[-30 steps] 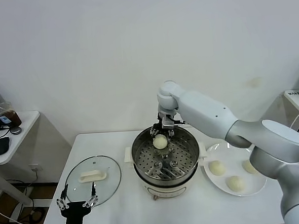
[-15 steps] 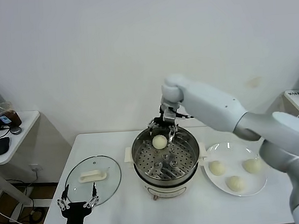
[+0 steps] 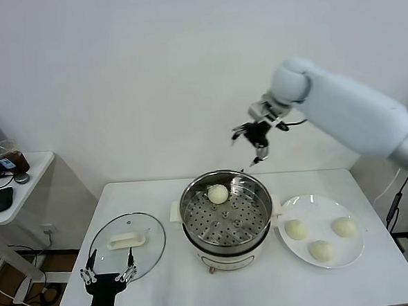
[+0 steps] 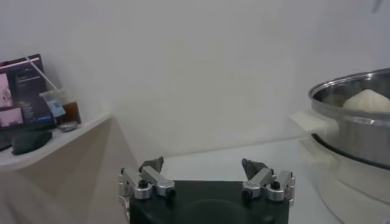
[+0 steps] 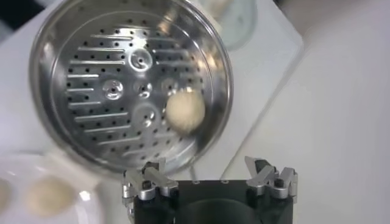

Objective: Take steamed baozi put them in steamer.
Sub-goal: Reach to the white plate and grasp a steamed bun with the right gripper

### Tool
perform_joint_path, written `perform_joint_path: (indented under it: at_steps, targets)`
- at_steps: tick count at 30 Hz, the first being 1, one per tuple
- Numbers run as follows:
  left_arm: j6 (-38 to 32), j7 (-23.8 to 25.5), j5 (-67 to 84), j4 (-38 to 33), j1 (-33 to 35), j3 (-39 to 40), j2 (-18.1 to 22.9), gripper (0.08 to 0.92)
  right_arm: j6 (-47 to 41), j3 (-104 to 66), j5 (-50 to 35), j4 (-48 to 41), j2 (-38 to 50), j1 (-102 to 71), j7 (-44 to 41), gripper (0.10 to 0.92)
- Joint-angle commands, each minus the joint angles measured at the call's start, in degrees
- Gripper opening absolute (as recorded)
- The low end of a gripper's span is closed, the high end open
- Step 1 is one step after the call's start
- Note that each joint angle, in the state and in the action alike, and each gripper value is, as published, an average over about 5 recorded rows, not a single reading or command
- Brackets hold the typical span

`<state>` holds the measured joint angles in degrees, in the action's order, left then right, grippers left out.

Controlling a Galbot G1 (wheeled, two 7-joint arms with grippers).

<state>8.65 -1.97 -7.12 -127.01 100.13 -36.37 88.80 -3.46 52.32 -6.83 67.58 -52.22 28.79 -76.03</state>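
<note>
Right arm point(image 3: 354, 112): smooth glossy white shell, rounded joints, thin black cable at wrist. Right gripper point(image 3: 253, 137): black body, silver hinge links with screws, dark tips. Left gripper point(image 3: 106, 275): identical build.

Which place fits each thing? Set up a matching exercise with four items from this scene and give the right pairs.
Things:
1. glass lid
2. plate
3. right tool
4. lone baozi

Places:
A. on the perforated tray inside the steamer
B. open in the air above the steamer's far rim
C. flat on the table, on the steamer's left
D. on the steamer's right, holding three buns

Pairs: 1-C, 2-D, 3-B, 4-A
</note>
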Motion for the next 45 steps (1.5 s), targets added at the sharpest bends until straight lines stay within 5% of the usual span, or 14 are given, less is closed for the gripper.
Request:
perform_joint_path:
  at_steps: [1,11,45]
  targets:
    - [0.92,0.38,1.54,-0.54,0.07,-0.39,-0.77,0.823,-24.31,-1.09,-2.11,13.07,20.5,-4.16,-1.6,0.823]
    - [1.2,0.37,1.55,-0.4,0.61,-0.88,-0.97,0.823,-22.67,-16.8,12.15,24.39,27.98,-32.99,0.4,0.823]
    - [1.4,0.91,1.44,4.69,-1.58,-2.31,-1.15,0.823,-17.78,-20.93,23.26,4.65,7.73,-41.0,7.72,0.823]
